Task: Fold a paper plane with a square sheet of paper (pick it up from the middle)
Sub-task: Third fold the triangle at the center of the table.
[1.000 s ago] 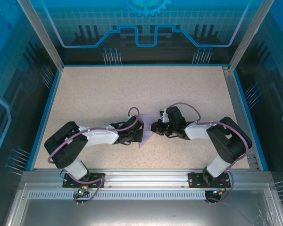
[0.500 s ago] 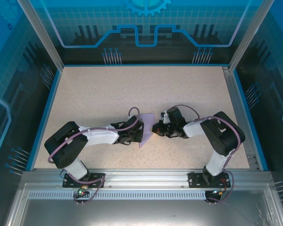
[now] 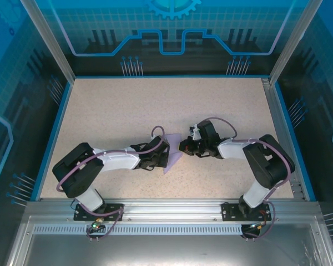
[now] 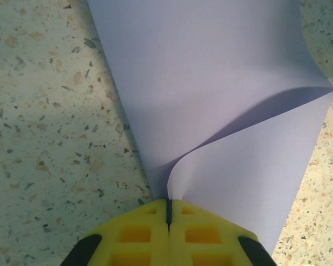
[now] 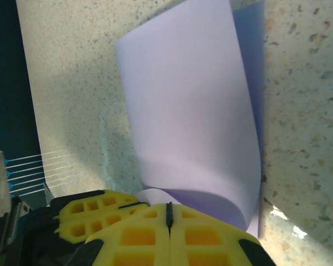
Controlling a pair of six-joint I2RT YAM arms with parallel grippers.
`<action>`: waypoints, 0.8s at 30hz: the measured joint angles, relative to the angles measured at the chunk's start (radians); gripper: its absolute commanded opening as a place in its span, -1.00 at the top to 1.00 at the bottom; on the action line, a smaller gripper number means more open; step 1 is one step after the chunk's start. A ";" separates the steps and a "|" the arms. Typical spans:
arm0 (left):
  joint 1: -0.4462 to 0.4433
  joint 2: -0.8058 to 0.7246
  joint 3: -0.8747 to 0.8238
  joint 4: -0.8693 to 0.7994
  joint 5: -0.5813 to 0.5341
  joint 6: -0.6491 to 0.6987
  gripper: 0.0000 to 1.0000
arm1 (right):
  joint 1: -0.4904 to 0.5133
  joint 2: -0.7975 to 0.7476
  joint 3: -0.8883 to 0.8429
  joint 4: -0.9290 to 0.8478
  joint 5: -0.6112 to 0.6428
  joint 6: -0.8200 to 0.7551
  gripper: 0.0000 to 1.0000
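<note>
Two grippers meet near the middle of the speckled table (image 3: 127,111), somewhat toward its near edge. The square sheet of paper (image 4: 211,72), pale lavender, sits between them on the tabletop. One portion lies flat, while an adjoining flap curls up and over it and casts a shadow on the flat part. The left gripper (image 4: 168,206) has its yellow fingers pressed together on the sheet, at the point where the curl rises. The right gripper (image 5: 168,213) faces it from the opposite side with its fingers likewise together. The rounded fold of the sheet reaches their tips, but whether paper is caught between them cannot be told.
</note>
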 measured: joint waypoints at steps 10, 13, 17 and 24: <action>0.000 0.000 0.001 -0.002 0.000 0.000 1.00 | -0.006 0.063 -0.013 -0.008 0.006 -0.012 1.00; 0.000 0.001 0.001 -0.002 0.000 0.000 1.00 | -0.006 0.038 -0.006 -0.061 0.011 -0.039 1.00; 0.000 0.001 0.001 -0.003 0.000 0.000 1.00 | -0.003 -0.005 0.029 -0.121 0.007 -0.069 1.00; 0.000 0.001 0.005 -0.007 0.000 0.000 1.00 | 0.073 -0.018 0.081 -0.105 0.003 -0.067 1.00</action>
